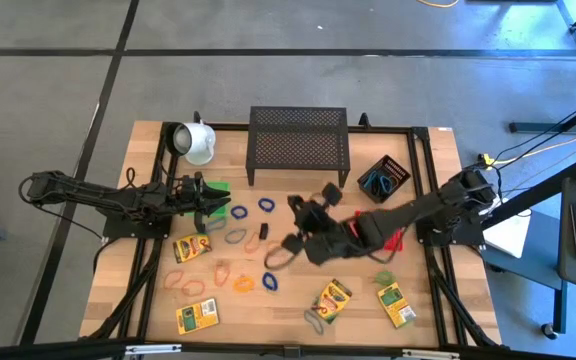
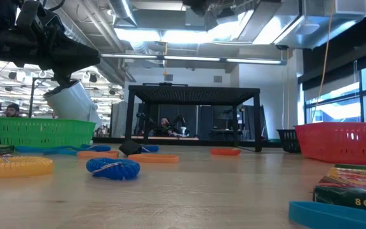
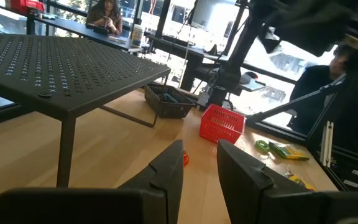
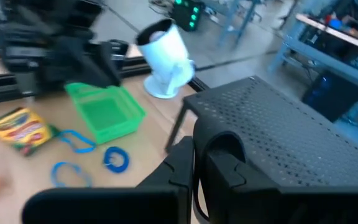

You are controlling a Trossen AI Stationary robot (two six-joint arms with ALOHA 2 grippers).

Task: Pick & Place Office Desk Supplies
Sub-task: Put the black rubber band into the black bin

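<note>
Your right tool (image 1: 298, 215) hangs over the middle of the wooden counter (image 1: 148, 300), fingers (image 4: 219, 165) nearly together; whether it grips anything, you cannot tell. Your left tool (image 1: 211, 198) sits by the small green plastic basket (image 4: 107, 112), fingers (image 3: 166, 171) parted with nothing between them. Thin blue rubber-band loops (image 1: 239, 213) lie just beyond it, orange loops (image 1: 178, 281) nearer the front edge. Yellow-and-green crayon boxes (image 1: 332, 298) rest front right and left. The white mug (image 1: 197, 143) lies beside the black mesh rack (image 1: 298, 140).
</note>
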